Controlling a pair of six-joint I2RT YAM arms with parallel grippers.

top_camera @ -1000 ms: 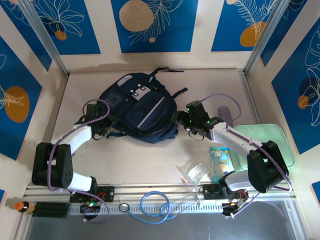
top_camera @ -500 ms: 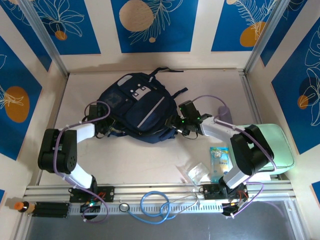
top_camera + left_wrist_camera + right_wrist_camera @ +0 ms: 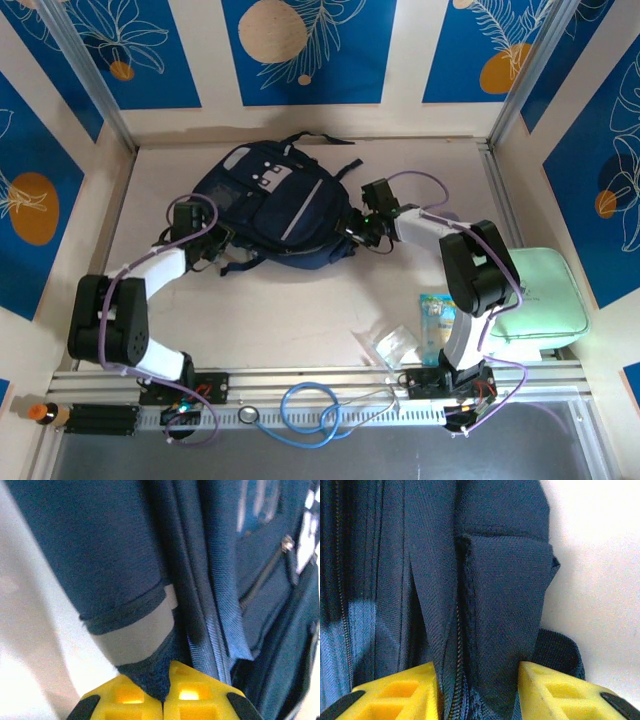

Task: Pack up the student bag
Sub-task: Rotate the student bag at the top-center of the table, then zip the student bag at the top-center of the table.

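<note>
Lying flat toward the far middle of the pale table [image 3: 300,300], top end away from the arms: the backpack [image 3: 268,208], gripped at its left side. At its left edge, the left gripper [image 3: 212,250], closed tight on a corner of the cloth. From the left wrist, yellow fingers [image 3: 125,700] pressed flat against each other, with a point of dark navy weave pinched at the seam between them. Just above that pinch, a smooth grey band [image 3: 137,635] across a rolled navy hem. To its right, ribbed webbing [image 3: 210,630] and a slanting zip [image 3: 267,572] with a small metal pull. At the backpack's right edge, the right gripper [image 3: 352,228], parted around a thick fold. From the right wrist, yellow fingers [image 3: 395,692] on either side of a doubled flap of coarse twill with a stitched edge, cloth filling the whole gap. On the backpack's front, a grey-white patch [image 3: 268,178] and a pale diagonal stripe [image 3: 305,215]. Near the right arm's base, well apart from the backpack: a mint green case [image 3: 540,300], soft and rounded at the corners, a small printed packet [image 3: 440,322] and a crumpled clear wrapper [image 3: 388,345].
</note>
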